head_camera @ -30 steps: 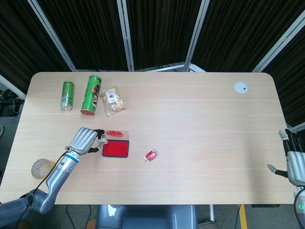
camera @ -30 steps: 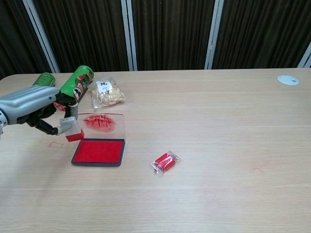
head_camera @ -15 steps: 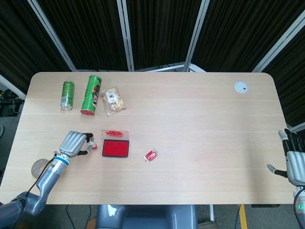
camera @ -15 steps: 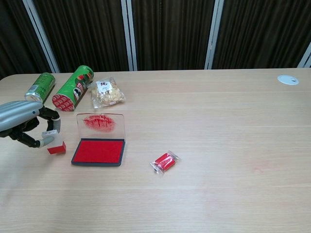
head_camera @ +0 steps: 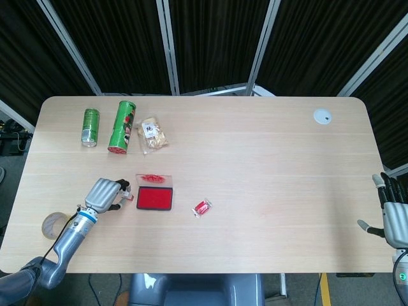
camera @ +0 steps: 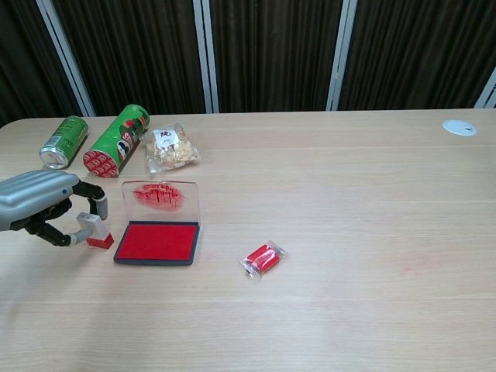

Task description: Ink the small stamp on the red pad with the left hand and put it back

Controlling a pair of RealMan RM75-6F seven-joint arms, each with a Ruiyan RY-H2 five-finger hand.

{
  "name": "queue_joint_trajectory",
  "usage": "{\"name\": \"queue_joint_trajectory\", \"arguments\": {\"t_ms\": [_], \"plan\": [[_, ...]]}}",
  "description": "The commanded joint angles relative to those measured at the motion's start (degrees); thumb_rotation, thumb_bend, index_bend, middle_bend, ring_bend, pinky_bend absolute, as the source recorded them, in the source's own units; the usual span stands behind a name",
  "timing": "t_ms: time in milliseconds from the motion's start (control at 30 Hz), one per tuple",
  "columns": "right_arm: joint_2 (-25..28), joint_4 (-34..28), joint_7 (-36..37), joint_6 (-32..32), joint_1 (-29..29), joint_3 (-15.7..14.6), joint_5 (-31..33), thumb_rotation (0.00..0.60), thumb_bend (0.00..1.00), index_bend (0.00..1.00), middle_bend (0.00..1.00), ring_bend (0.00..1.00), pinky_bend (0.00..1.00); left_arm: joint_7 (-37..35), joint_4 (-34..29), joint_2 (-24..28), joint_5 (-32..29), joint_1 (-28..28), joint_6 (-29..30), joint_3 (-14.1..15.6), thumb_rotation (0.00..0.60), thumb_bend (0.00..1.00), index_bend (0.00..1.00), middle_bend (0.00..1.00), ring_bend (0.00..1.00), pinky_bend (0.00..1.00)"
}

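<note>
The small stamp [camera: 97, 232], white on top with a red base, stands on the table just left of the red ink pad [camera: 157, 241]. My left hand [camera: 39, 208] pinches it, one finger arched over its top and the thumb at its left side. The pad's clear lid [camera: 160, 196] stands open behind it, smeared with red. The head view shows the same left hand [head_camera: 103, 193], stamp [head_camera: 126, 195] and pad [head_camera: 154, 199]. My right hand [head_camera: 395, 217] hangs at the table's right edge, fingers spread and holding nothing.
A green can [head_camera: 90, 126], a green chips tube [head_camera: 122, 126] and a snack bag [head_camera: 152, 134] lie at the back left. A red wrapped sweet [head_camera: 202, 207] lies right of the pad. A tape roll [head_camera: 52, 224] sits near the front left edge, a white disc [head_camera: 322, 116] far right.
My left hand carried the stamp from over the pad's left edge out to the left, then came back a little and lowered it onto the table beside the pad.
</note>
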Motion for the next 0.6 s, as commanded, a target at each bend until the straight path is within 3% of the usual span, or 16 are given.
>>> {"name": "queue_joint_trajectory", "arguments": {"t_ms": [33,400,533,600], "plan": [[0.0,0.0,0.0,0.1,0.0,0.0,0.0,0.600,0.00,0.00,0.00,0.00,0.00,0.4,-0.5,0.3,-0.1,0.0,0.0,-0.1,0.600,0.29,0.39,0.39,0.87,1.00],[0.3,-0.6,0.3,0.4,-0.1,-0.1,-0.5,0.600,0.00,0.00,0.00,0.00,0.00,-0.2,-4.7,4.3,1.5,1.6,4.6,-0.2,0.600,0.26,0.35,0.30,0.86,0.99],[0.7,-1.4,0.7,1.0,-0.3,-0.3,-1.3,0.600,0.00,0.00,0.00,0.00,0.00,-0.7,-9.3,9.0,3.0,4.1,11.9,-0.9,0.600,0.24,0.34,0.29,0.84,0.97],[1.1,-1.9,1.1,1.5,-0.5,-0.4,-1.8,0.600,0.00,0.00,0.00,0.00,0.00,-0.8,-12.8,12.1,3.6,6.1,16.8,-1.5,0.600,0.18,0.33,0.27,0.81,0.94]]}}
